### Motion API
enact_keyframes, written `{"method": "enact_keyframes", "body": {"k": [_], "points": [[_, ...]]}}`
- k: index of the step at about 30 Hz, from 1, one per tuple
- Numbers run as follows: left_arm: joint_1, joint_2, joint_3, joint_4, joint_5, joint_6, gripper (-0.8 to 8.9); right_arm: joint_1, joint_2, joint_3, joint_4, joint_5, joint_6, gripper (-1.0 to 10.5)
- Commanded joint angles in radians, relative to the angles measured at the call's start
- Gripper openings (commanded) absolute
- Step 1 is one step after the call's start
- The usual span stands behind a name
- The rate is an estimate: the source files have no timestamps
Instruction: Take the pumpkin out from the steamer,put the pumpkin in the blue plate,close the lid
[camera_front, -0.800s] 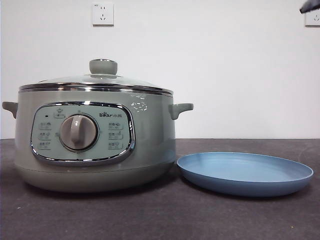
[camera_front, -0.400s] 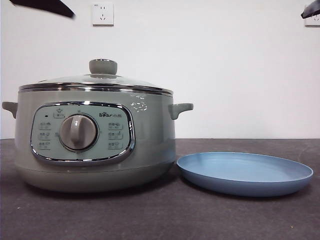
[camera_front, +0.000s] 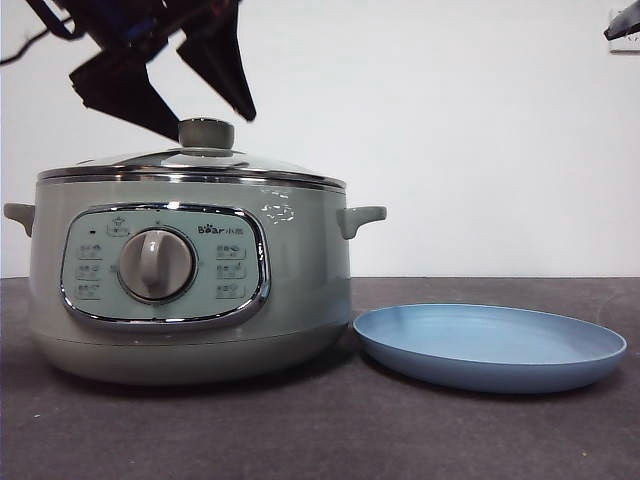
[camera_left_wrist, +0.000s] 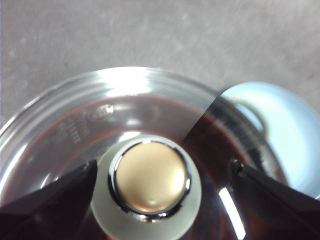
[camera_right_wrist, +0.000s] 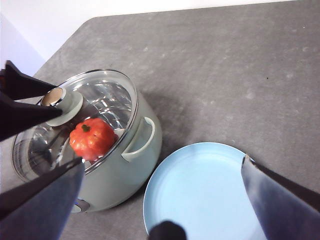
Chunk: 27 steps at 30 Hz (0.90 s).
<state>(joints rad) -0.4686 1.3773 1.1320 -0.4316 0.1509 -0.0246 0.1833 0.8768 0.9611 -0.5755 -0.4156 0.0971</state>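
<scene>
Pumpkin (camera_right_wrist: 92, 138) inside the steamer (camera_front: 190, 280), visible through the glass of the lid (camera_front: 195, 160) in the right wrist view, orange-red with a dark stem on top. Lid seated on the steamer's rim, knob (camera_front: 206, 133) upright at its centre. Left end effector (camera_front: 190, 105) just above the lid, jaws spread apart, one on each side of the knob, tips about level with the knob's top and clamped on nothing. Same in the left wrist view: knob (camera_left_wrist: 150, 187) between the two dark jaws, nearer the left one, a clear gap only on the right, glass and chrome rim below. Steamer on the dark grey bench (camera_front: 320, 430), control panel and dial (camera_front: 156, 265) facing the front camera. Plate (camera_front: 490, 345) flat on the bench just beside the steamer, on its handle side, bare. Right end effector (camera_right_wrist: 165, 180) high above the bench, over the plate and the steamer's edge, jaws wide apart, holding nothing; in the front view only a black tip at the top corner (camera_front: 622, 22).
</scene>
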Motion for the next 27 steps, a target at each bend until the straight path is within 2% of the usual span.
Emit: {"method": "enact_keyframes", "body": {"k": [1, 3, 4, 5, 7, 8, 9, 19, 22, 27], "points": [[-0.011, 0.016, 0.002, 0.007, -0.013, 0.028, 4.4, 0.002, 0.0, 0.002, 0.002, 0.003, 0.002, 5.4], [-0.013, 0.017, 0.002, 0.005, -0.036, 0.03, 4.36, 0.002, 0.0, 0.002, -0.003, 0.002, 0.002, 5.4], [-0.017, 0.017, 0.002, 0.006, -0.048, 0.03, 4.03, 0.002, 0.0, 0.002, -0.005, 0.002, 0.002, 5.4], [-0.019, 0.017, 0.002, 0.007, -0.048, 0.033, 3.43, 0.002, 0.0, 0.002, -0.008, 0.002, 0.002, 5.4], [-0.019, 0.017, 0.002, 0.006, -0.047, 0.039, 1.57, 0.002, 0.0, 0.002, -0.014, 0.002, -0.002, 5.4], [-0.018, 0.017, 0.002, 0.004, -0.047, 0.053, 0.27, 0.002, 0.0, 0.002, -0.018, 0.002, -0.002, 5.4], [-0.019, 0.017, 0.002, 0.004, -0.047, 0.058, -0.25, 0.002, 0.0, 0.002, -0.019, 0.002, -0.002, 5.4], [-0.014, -0.035, 0.002, 0.024, -0.054, 0.055, -0.07, 0.002, 0.0, 0.002, -0.021, -0.003, 0.003, 5.4], [-0.014, -0.109, 0.002, 0.04, -0.089, 0.051, -0.07, 0.011, 0.012, 0.003, 0.002, -0.007, 0.028, 5.4], [-0.014, -0.273, 0.002, 0.036, -0.174, 0.051, -0.07, 0.095, 0.082, 0.032, 0.037, -0.05, 0.033, 5.4]]}}
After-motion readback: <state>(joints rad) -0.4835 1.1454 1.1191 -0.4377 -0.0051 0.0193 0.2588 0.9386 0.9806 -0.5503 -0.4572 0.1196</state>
